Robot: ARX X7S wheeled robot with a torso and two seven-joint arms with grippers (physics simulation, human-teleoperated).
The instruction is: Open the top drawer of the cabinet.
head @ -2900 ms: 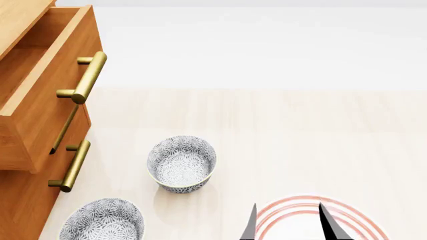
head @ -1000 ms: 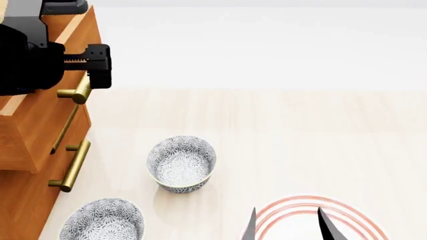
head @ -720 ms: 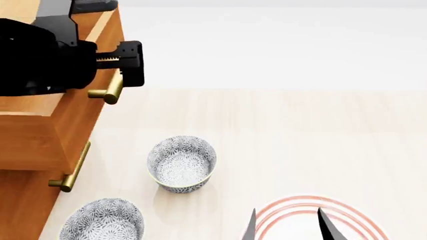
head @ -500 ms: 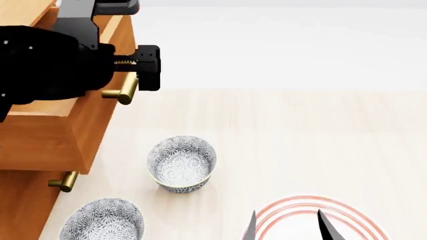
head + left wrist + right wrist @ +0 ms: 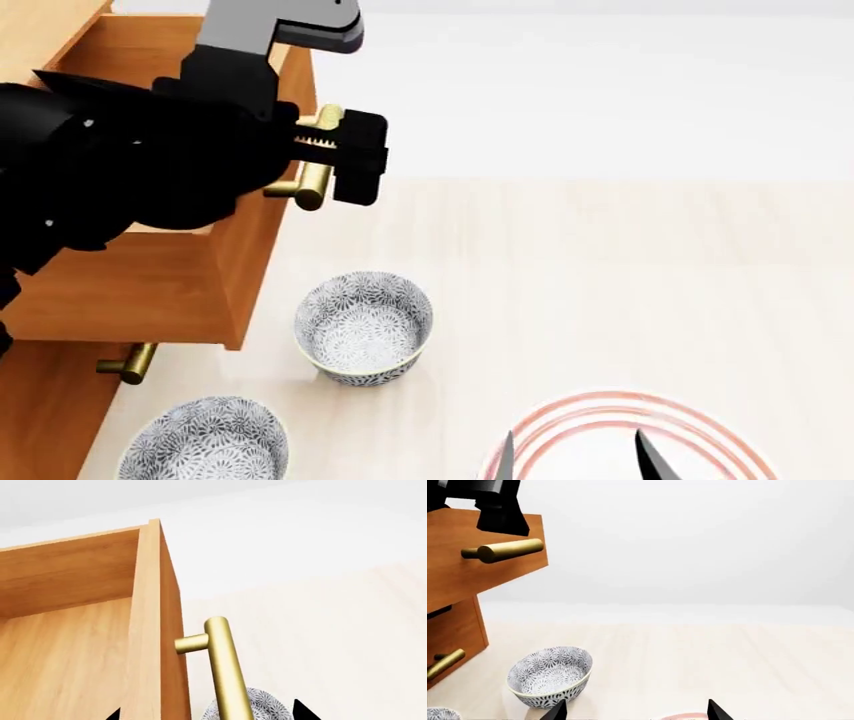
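The top drawer [image 5: 474,565] juts out well beyond the cabinet [image 5: 457,630] front beneath it, its brass handle [image 5: 504,550] seen nearly end-on. The left gripper [image 5: 494,507], black, sits at the drawer's upper edge just above that handle; how its jaws stand cannot be told here. A lower drawer's handle [image 5: 444,664] shows beneath. On the pale wooden surface [image 5: 707,655] a patterned bowl [image 5: 550,676] stands upright near the cabinet, and the rim of a second bowl [image 5: 440,714] peeks in at the corner. The right gripper [image 5: 637,712] shows two dark fingertips [image 5: 557,712] set wide apart, nothing between them, with a pink-rimmed plate [image 5: 680,716] edge between.
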